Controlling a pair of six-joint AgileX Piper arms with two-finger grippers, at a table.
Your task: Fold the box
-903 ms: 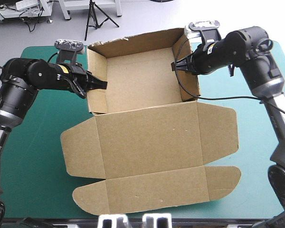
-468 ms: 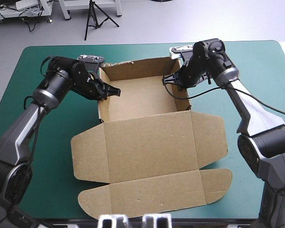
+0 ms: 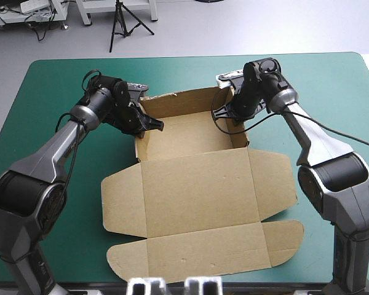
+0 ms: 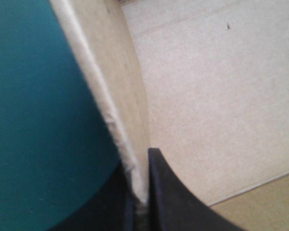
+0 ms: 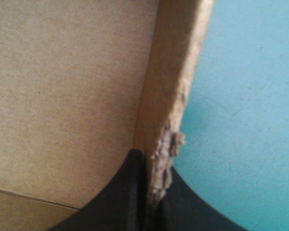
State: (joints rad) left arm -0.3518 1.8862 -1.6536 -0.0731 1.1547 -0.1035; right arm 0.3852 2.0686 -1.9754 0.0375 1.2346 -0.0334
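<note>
Lying: brown box (image 3: 197,190) mid-table on teal-green cover (image 3: 49,80); tray walls raised at 12 o'clock, lid flat toward 6.
Left gripper (image 3: 154,125): pinching the 9 o'clock wall, arm stretched forward.
Right gripper (image 3: 221,114): clamped on the 3 o'clock wall.

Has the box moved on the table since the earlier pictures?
Yes. The box, whose far wall earlier overlapped the far edge of the table, now sits inside it, its left flap farther from the left edge.

Reaches inward with both arms, elbows bent, wrists low. Grips with the left gripper (image 3: 150,125) and the right gripper (image 3: 224,113), fingers nearly together, opposite walls of the box (image 3: 197,184).
</note>
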